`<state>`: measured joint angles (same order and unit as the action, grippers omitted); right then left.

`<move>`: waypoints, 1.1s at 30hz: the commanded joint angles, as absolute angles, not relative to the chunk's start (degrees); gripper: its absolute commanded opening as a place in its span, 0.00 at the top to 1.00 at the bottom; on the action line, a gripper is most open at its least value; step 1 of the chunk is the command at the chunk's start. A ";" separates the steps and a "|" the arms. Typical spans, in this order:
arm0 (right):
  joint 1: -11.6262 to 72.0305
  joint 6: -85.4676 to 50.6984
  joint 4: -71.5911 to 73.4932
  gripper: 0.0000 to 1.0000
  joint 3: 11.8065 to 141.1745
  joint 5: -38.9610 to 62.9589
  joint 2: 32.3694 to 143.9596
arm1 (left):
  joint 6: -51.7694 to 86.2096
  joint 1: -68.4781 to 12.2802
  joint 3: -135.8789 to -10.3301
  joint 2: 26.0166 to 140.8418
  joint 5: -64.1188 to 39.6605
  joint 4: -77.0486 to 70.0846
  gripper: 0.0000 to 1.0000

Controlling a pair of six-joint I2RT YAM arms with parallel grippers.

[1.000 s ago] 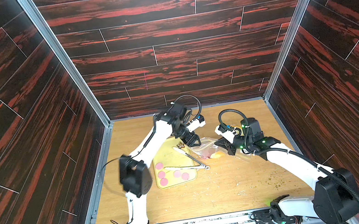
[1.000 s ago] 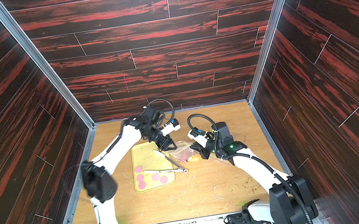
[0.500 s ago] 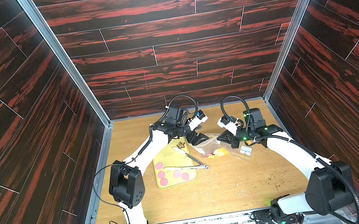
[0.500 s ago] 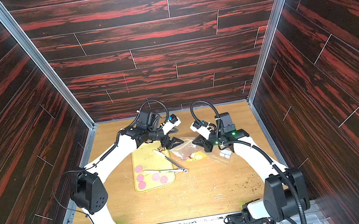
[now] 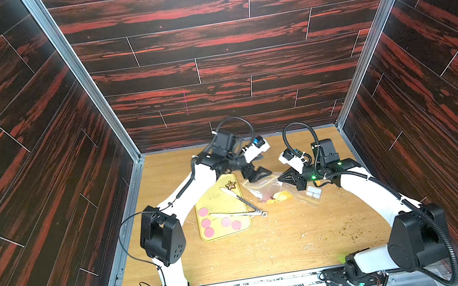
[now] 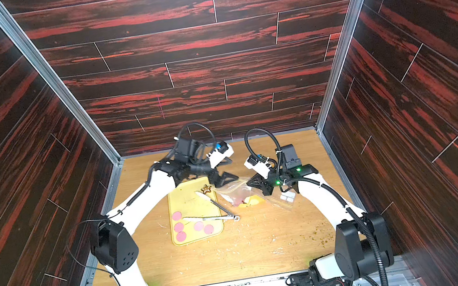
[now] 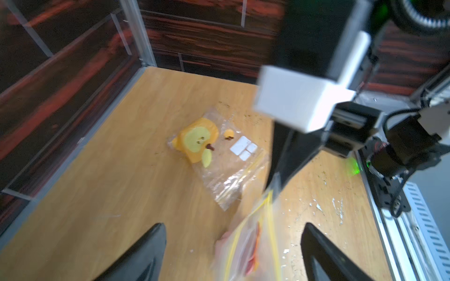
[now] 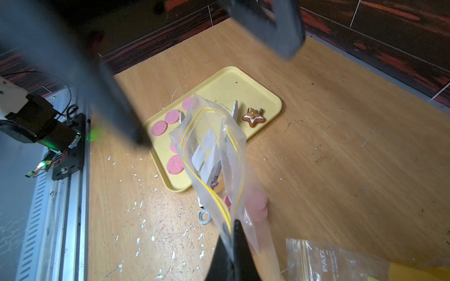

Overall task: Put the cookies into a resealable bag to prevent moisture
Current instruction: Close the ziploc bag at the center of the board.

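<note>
Several pink cookies [image 5: 206, 223] [image 8: 159, 128] lie on the yellow tray [image 5: 214, 196] [image 8: 231, 82]. More pink cookies [image 8: 255, 206] show inside a clear resealable bag [image 5: 263, 186] [image 8: 214, 146] with a yellow zip line. My right gripper [image 5: 281, 178] [image 8: 231, 233] is shut on that bag's rim and holds it up, mouth towards the tray. My left gripper [image 5: 258, 173] [image 7: 233, 226] is open at the bag's other side, and the bag [image 7: 250, 245] hangs between its spread fingers [image 7: 146, 253] without touching either one.
Metal tongs [image 5: 243, 207] lie across the tray's right edge, and a star-shaped biscuit [image 5: 230, 184] [image 8: 253, 116] sits at its far end. A second clear bag [image 5: 294, 197] [image 7: 219, 155] with a yellow fruit print lies flat under my right arm. Crumbs dot the wooden table [image 5: 268, 251].
My left gripper has opened wider and its arm has swung higher and further over the bag's mouth. My right arm has shifted back slightly, still holding the bag.
</note>
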<state>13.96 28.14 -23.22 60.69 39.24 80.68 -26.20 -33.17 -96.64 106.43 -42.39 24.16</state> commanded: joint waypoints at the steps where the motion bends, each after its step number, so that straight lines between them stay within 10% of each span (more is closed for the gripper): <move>1: 13.76 29.59 -24.08 1.00 60.64 42.53 81.32 | -28.70 -33.55 -96.15 107.38 -39.73 24.50 0.11; 12: 13.66 29.49 -22.62 1.00 59.31 43.53 80.67 | -32.05 -35.77 -99.83 112.81 -36.93 28.28 0.16; 18: 13.26 29.53 -22.31 1.00 59.15 43.83 81.04 | -33.04 -34.76 -102.57 114.33 -43.06 32.43 0.49; 33: 12.32 28.56 -19.28 0.97 57.75 45.08 80.51 | -32.70 -33.75 -108.47 117.22 -49.02 41.47 0.86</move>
<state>12.49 27.90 -20.29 58.41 42.19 80.68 -31.40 -34.06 -106.39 116.73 -46.96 37.45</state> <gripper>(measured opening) 0.046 0.154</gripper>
